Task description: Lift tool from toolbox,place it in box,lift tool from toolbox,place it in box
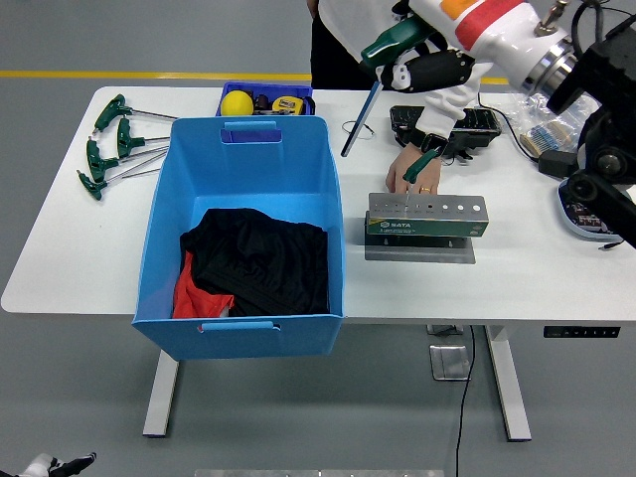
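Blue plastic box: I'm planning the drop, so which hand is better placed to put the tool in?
Right. The right hand already grips the green-handled T-wrench in the air, just right of the blue plastic box; the left hand only just shows at the bottom-left edge.
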You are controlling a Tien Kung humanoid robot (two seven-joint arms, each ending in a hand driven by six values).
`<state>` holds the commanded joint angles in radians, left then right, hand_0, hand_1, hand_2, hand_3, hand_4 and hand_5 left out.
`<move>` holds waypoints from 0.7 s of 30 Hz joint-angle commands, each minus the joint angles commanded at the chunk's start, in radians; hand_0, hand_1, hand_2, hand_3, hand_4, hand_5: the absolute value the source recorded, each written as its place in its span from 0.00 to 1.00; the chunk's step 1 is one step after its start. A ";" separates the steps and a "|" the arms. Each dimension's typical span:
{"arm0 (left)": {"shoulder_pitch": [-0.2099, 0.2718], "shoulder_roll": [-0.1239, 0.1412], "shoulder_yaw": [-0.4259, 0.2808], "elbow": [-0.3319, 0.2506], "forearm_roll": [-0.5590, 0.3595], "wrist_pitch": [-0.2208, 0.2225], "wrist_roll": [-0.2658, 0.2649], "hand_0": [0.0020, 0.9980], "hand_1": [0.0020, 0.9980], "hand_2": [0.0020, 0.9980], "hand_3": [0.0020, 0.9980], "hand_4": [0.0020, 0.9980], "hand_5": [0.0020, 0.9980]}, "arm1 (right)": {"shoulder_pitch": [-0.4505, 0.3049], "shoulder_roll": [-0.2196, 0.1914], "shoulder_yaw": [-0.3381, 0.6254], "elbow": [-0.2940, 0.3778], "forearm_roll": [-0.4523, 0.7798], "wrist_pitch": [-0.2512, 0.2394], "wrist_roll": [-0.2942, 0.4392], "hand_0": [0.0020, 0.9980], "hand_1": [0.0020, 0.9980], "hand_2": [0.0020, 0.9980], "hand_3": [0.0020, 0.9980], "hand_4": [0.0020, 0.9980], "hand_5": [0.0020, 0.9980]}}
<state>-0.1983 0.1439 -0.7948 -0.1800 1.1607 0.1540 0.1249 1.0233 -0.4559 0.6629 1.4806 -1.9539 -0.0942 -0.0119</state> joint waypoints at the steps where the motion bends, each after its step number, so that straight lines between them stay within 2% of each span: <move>1: -0.001 0.000 0.000 0.000 0.001 0.000 0.000 0.60 0.52 0.66 0.69 0.74 0.71 | 0.001 0.011 -0.015 0.007 0.001 0.001 -0.001 0.00 0.00 0.00 0.00 0.68 0.54; 7: -0.003 0.001 -0.007 0.000 0.005 0.006 -0.002 0.59 0.51 0.65 0.69 0.74 0.71 | 0.003 0.058 -0.088 0.014 0.004 0.000 -0.002 0.00 0.00 0.00 0.00 0.68 0.54; 11: -0.006 0.001 -0.004 0.000 0.005 0.006 -0.001 0.59 0.51 0.65 0.69 0.74 0.71 | -0.005 0.088 -0.137 -0.010 0.007 -0.004 -0.001 0.00 0.00 0.00 0.00 0.68 0.54; 21: -0.006 -0.001 0.006 0.000 -0.006 0.007 -0.001 0.59 0.51 0.65 0.69 0.74 0.71 | 0.004 0.106 -0.288 -0.101 0.015 -0.009 -0.002 0.00 0.00 0.00 0.00 0.68 0.54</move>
<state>-0.2043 0.1424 -0.7887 -0.1800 1.1545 0.1610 0.1236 1.0271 -0.3495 0.3750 1.3799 -1.9387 -0.1028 -0.0141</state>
